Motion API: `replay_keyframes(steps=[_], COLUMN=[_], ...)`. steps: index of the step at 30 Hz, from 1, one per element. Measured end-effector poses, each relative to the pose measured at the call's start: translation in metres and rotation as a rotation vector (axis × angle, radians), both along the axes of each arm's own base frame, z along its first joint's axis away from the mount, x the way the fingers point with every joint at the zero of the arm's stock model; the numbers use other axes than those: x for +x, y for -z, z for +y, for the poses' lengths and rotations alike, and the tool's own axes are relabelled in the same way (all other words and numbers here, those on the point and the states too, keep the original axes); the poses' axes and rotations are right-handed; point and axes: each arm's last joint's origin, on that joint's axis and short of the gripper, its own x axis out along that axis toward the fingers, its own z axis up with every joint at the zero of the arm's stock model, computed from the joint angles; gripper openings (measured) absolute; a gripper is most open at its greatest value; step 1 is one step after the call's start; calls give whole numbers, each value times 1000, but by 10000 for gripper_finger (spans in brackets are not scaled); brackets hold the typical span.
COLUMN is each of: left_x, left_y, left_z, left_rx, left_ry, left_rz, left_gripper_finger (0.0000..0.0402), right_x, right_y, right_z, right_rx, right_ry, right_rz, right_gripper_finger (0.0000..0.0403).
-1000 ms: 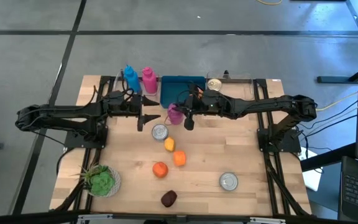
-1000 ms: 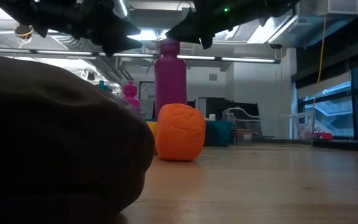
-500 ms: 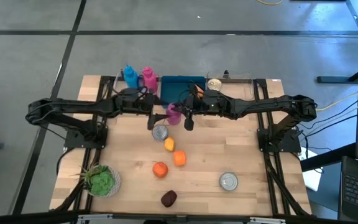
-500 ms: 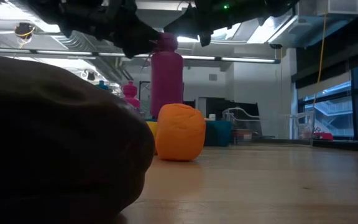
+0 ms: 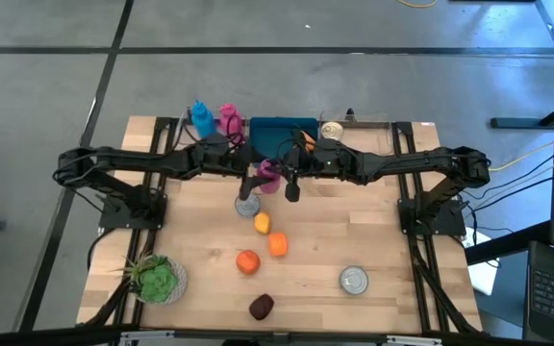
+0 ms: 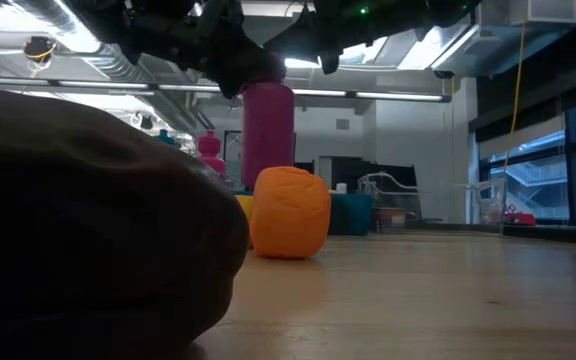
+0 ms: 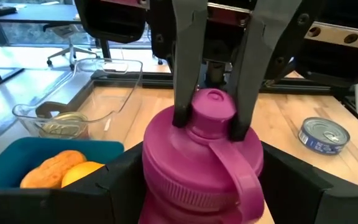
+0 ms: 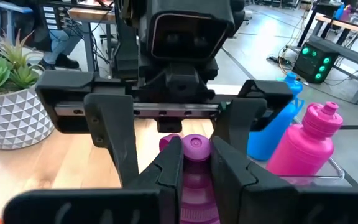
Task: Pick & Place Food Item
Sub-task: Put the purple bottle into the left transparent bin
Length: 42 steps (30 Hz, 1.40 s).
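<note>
Pale wood-plank tabletop [image 5: 373, 231] fills the centre of the high view, grey floor around it. Teal bin [image 5: 279, 131] at upper centre holds orange food pieces. Magenta plastic bottle [image 5: 268, 176], smooth, cylindrical, with a cap loop, is held upright in the air just below the bin. Right gripper [image 8: 194, 163] is pinched on its cap. Left gripper [image 5: 256, 179] stands wide, fingers either side of the bottle body, contact not clear. Orange rounded food item [image 5: 247, 261] lies lower centre, well apart from both grippers. Round metal tin [image 5: 354, 280] at lower right; label unreadable.
</note>
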Motion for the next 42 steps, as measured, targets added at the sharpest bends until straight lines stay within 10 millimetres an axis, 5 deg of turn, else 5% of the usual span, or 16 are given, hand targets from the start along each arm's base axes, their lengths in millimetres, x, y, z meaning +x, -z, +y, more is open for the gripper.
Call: replay_keyframes(steps=[17, 28, 33, 42], left_x=[2, 2, 2, 2], left_y=[-6, -5, -5, -5], left_z=[1, 1, 1, 1], left_rx=[17, 21, 21, 21], left_ry=[3, 3, 3, 3], left_rz=[-14, -9, -7, -5], left_gripper_finger=[263, 188, 190, 185], right_x=[0, 0, 0, 0], right_y=[0, 1, 1, 0], right_z=[0, 0, 0, 1], right_rx=[-10, -8, -6, 29], right_ry=[-3, -6, -5, -39], right_rz=[6, 9, 8, -3], right_gripper_finger=[53, 53, 55, 143])
